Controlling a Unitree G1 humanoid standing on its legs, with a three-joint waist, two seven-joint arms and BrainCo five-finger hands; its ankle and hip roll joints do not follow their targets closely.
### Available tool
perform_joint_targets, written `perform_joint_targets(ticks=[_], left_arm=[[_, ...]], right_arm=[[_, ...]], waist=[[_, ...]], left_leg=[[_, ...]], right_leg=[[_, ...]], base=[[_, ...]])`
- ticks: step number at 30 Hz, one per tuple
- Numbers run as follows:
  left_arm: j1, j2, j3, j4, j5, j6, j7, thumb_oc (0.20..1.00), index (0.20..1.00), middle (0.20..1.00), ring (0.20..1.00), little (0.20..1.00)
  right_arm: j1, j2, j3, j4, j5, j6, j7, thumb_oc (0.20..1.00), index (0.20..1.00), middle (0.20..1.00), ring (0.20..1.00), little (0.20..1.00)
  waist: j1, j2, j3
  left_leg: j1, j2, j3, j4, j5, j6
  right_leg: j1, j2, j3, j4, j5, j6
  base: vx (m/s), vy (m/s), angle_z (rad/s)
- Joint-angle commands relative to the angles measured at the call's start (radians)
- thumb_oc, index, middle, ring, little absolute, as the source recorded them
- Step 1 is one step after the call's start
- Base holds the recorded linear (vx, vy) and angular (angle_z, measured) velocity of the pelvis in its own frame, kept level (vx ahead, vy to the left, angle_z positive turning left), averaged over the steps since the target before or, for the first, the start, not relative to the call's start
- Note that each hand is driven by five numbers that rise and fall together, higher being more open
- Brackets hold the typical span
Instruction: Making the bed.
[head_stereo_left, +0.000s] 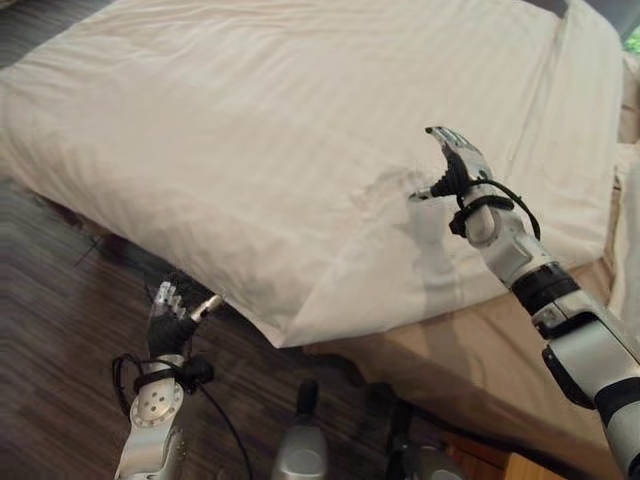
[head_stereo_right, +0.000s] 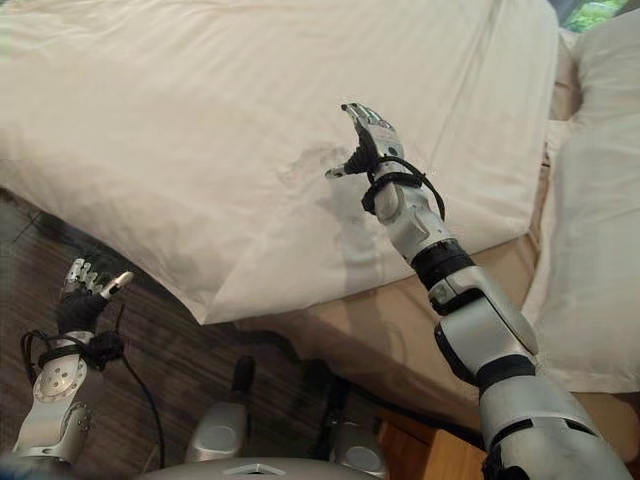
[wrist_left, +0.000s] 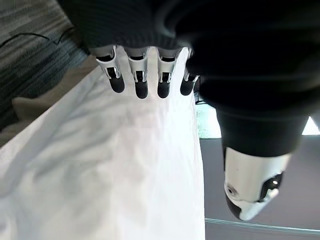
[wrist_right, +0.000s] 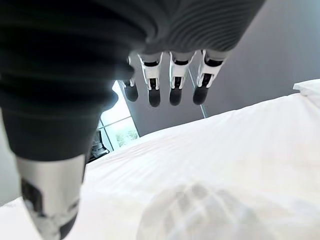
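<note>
The soft, faintly striped white duvet (head_stereo_left: 250, 150) lies rumpled across the bed, its pointed corner hanging over the edge. The right hand (head_stereo_left: 455, 160) hovers above a puckered patch, fingers relaxed, holding nothing. Beside the overhang, the left hand (head_stereo_left: 172, 312) hangs open over dark wood-grain floor (head_stereo_left: 60, 330).

The bed (head_stereo_left: 480, 370) carries a tan sheet, bare along its near edge under the right hand (head_stereo_left: 455, 160) and its forearm. Spread over most of the bed lies a white duvet (head_stereo_left: 250, 130), faintly striped, with one corner (head_stereo_left: 290, 335) hanging past the bed's edge between the two hands. A small crumpled patch (head_stereo_left: 385, 190) in the duvet sits just beside the right hand's thumb. White pillows (head_stereo_right: 600, 200) lie on the bed beyond the right forearm's outer side. Dark wood-plank floor (head_stereo_left: 60, 330) runs beneath the left hand (head_stereo_left: 170, 315), beside the bed.
</note>
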Motion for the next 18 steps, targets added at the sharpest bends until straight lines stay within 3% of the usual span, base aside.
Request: perform_joint_targets(ticks=[1, 4, 5, 7, 12, 18], left_arm=[[-0.040, 0.117, 0.023, -0.031, -0.047, -0.068, -0.016, 1.000, 1.000, 1.000, 1.000, 1.000], [-0.040, 0.132, 0.021, -0.040, -0.055, -0.075, -0.026, 1.000, 1.000, 1.000, 1.000, 1.000], [-0.120, 0.140, -0.046, 0.057, -0.022, -0.081, 0.009, 1.000, 1.000, 1.000, 1.000, 1.000], [-0.219, 0.162, -0.053, 0.122, -0.035, -0.084, 0.023, 1.000, 1.000, 1.000, 1.000, 1.000], [-0.278, 0.139, -0.072, 0.175, -0.060, -0.098, 0.046, 1.000, 1.000, 1.000, 1.000, 1.000], [-0.394, 0.136, -0.143, 0.271, -0.086, -0.103, 0.061, 1.000, 1.000, 1.000, 1.000, 1.000]], right_arm=[[-0.187, -0.021, 0.072, 0.069, 0.019, -0.015, -0.009, 1.000, 1.000, 1.000, 1.000, 1.000], [-0.234, -0.029, 0.096, 0.095, 0.025, -0.015, -0.019, 1.000, 1.000, 1.000, 1.000, 1.000], [-0.242, 0.002, 0.098, 0.088, 0.030, -0.018, -0.029, 1.000, 1.000, 1.000, 1.000, 1.000], [-0.272, -0.009, 0.127, 0.106, 0.026, -0.003, -0.039, 1.000, 1.000, 1.000, 1.000, 1.000], [-0.319, -0.029, 0.191, 0.152, 0.001, -0.002, -0.047, 1.000, 1.000, 1.000, 1.000, 1.000], [-0.298, -0.012, 0.184, 0.292, 0.061, 0.018, -0.059, 1.000, 1.000, 1.000, 1.000, 1.000]], waist=[[0.019, -0.037, 0.002], [0.026, -0.030, 0.015], [0.016, -0.031, 0.022], [0.015, -0.030, 0.032], [0.011, -0.021, 0.056], [-0.005, 0.013, 0.090]], left_leg=[[0.034, -0.012, 0.075, 0.006, -0.147, 0.013], [0.001, -0.007, 0.070, 0.006, -0.134, 0.008], [-0.015, -0.004, 0.075, 0.006, -0.131, 0.004], [-0.037, -0.004, 0.072, 0.006, -0.123, -0.002], [-0.097, -0.008, 0.062, 0.006, -0.103, -0.012], [-0.180, -0.013, 0.061, 0.006, -0.072, -0.026]], right_leg=[[-0.022, -0.074, 0.021, 0.014, -0.142, 0.024], [-0.052, -0.068, 0.022, 0.014, -0.139, 0.022], [-0.069, -0.065, 0.029, 0.014, -0.136, 0.023], [-0.093, -0.060, 0.038, 0.014, -0.130, 0.023], [-0.142, -0.056, 0.049, 0.014, -0.118, 0.024], [-0.214, -0.058, 0.062, 0.014, -0.098, 0.029]], base=[[0.00, -0.032, 0.10], [-0.01, -0.023, 0.06], [-0.03, -0.016, 0.11], [-0.03, -0.016, 0.07], [-0.01, -0.009, 0.02], [-0.07, -0.022, 0.01]])
